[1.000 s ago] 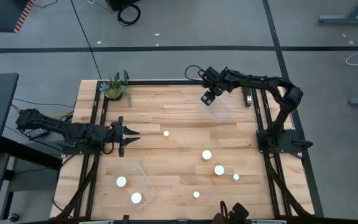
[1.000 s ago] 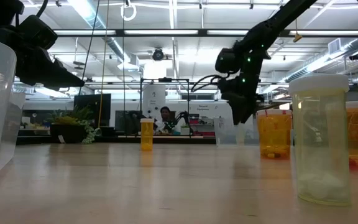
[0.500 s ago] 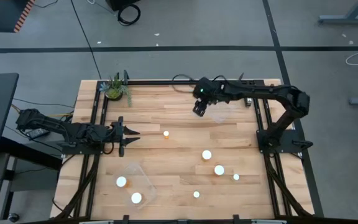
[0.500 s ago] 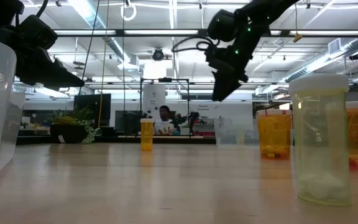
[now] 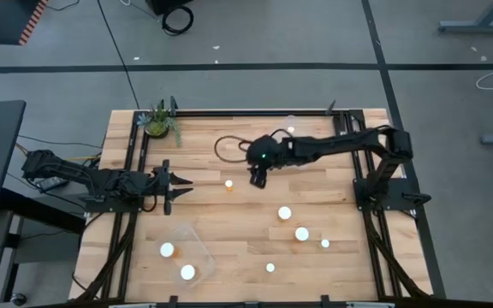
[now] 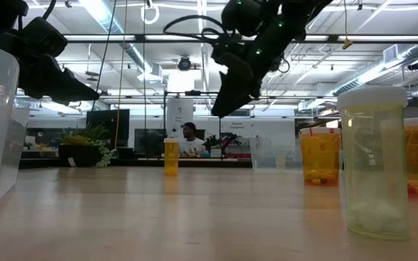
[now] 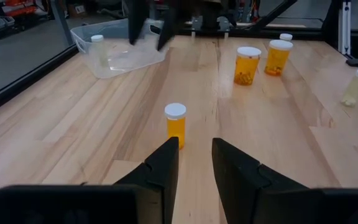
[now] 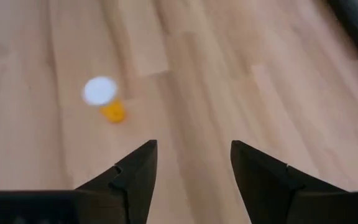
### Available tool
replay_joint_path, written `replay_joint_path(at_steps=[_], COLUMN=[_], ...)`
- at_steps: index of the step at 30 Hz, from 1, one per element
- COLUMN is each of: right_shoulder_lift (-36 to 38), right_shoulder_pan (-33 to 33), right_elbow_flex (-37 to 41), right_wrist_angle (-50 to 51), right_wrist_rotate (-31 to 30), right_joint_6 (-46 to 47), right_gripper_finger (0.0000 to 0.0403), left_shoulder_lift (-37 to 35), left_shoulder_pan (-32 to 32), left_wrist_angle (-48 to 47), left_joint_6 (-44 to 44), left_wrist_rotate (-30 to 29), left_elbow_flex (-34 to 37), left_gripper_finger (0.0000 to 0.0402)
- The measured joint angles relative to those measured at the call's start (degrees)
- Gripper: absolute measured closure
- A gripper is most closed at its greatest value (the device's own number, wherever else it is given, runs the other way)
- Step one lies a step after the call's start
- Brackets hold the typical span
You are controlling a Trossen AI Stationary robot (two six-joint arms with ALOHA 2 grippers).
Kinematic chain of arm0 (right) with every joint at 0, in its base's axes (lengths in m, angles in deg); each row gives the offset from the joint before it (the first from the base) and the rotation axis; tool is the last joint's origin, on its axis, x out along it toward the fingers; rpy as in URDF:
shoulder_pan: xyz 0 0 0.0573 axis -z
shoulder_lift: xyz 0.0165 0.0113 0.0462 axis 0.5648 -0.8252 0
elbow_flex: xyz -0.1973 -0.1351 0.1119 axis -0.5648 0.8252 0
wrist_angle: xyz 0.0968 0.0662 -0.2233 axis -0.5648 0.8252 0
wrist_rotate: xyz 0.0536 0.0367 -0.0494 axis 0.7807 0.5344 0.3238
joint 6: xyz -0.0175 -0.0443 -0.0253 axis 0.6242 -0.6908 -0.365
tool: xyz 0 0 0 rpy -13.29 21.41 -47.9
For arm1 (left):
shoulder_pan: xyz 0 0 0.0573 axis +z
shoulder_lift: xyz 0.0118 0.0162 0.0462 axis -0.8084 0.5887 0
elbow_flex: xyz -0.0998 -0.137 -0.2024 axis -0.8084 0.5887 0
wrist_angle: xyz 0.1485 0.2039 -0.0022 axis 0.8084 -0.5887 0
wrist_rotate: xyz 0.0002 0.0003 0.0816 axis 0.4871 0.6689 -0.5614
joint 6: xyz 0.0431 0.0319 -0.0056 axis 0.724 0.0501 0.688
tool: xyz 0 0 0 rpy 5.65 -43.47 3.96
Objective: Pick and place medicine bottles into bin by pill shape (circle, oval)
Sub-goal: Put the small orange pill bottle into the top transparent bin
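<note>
The right gripper (image 5: 258,178) hangs above the middle of the bench (image 5: 255,248), fingers (image 8: 135,180) partly open with nothing between them. Bare wood lies under it, and a small orange bottle (image 5: 228,183) stands upright just beside it toward the left edge; in the right wrist view that bottle (image 8: 106,99) sits ahead of the fingers, apart from them.

The left gripper (image 5: 178,185) waits low near the left edge, its fingers (image 7: 163,168) only a narrow gap apart and holding nothing, pointing at the same bottle (image 7: 175,126) with clear wood between them.

The far half of the bench is mostly open; a plant (image 5: 159,123) stands at the far left corner. In the left wrist view a clear bin (image 7: 118,48) lies by the bench's far edge with one capped bottle (image 7: 97,45) in it.

A second clear bin (image 5: 191,248) lies near the near left corner; two capped bottles (image 5: 168,250) show at it, whether inside or beside I cannot tell.

Four more bottles (image 5: 285,213) stand upright in the near right part, well apart from one another, with open wood among them.
</note>
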Motion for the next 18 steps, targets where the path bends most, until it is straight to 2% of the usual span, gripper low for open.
replay_joint_path(at_steps=[6,13,18], right_shoulder_lift=[-5.97,-13.97,-17.96], right_shoulder_pan=[-3.32,-6.58,-6.77], right_elbow_flex=[-5.99,-18.89,-22.97], right_wrist_angle=[-0.57,4.16,6.34], right_wrist_rotate=[0.06,0.21,0.21], right_joint_6=[-0.77,-5.57,-7.75], right_gripper_finger=[0.0191,0.0192,0.0192], left_shoulder_lift=[0.02,0.02,0.02], left_shoulder_pan=[0.0,0.0,0.0], left_wrist_angle=[-0.1,-0.47,-1.02], left_joint_6=[0.0,-0.11,-1.01], left_wrist_rotate=[0.0,0.0,0.02], left_elbow_flex=[0.0,0.0,0.0], left_gripper_finger=[0.0296,0.0296,0.0296])
